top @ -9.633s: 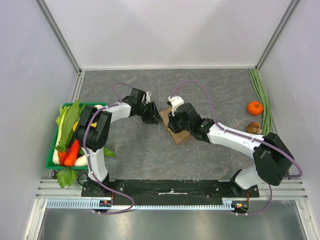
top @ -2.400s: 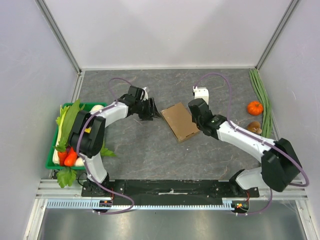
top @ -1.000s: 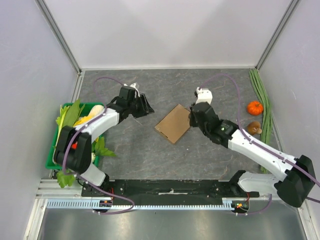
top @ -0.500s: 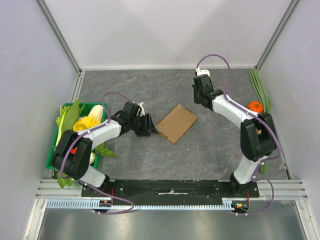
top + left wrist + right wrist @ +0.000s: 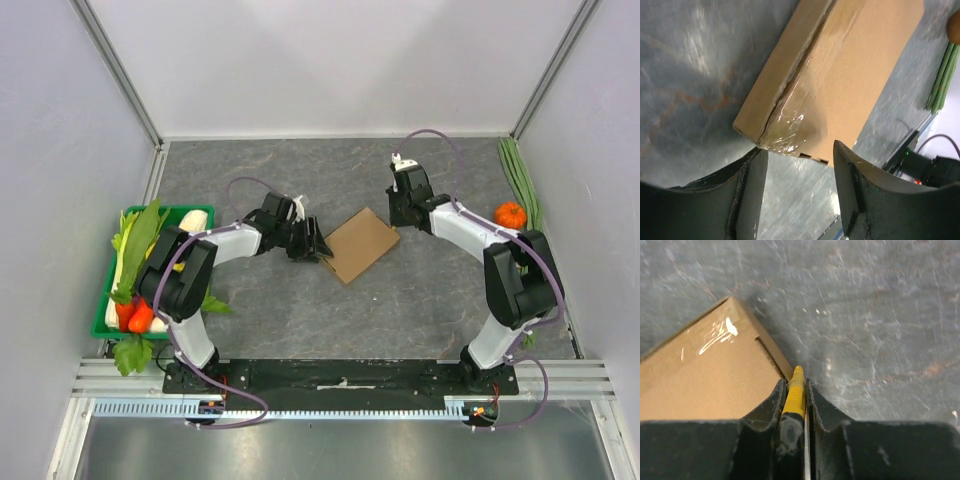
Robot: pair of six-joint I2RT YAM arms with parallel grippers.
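A flat cardboard box lies near the middle of the desk, a grey, stone-veined, matte surface, w/ its corners turned diagonal to the desk edges. The box is plain brown board, thin and rectangular. The left wrist view shows clear tape along one seam, wrinkled and glossy at the corner, and small notched tabs on the lower edge. The left hand sits at the box's left corner w/ its dark, scuffed fingers spread apart and the corner between the tips. It can't be told whether they touch the board. The right hand is at the box's far-right corner, its fingers pressed together on a slim yellow tool. The tool's tip meets the box's side wall just by the corner; its front end is too small to make out, and its rear is cut off by the fingers. There is a white smear on the box top nearby. At the desk's left edge is a green plastic basket w/ leafy greens and a carrot; other contents are partly hidden by leaves and the left arm. By the right edge are a round orange fruit and long thin green stalks, their near end hidden behind the right arm.
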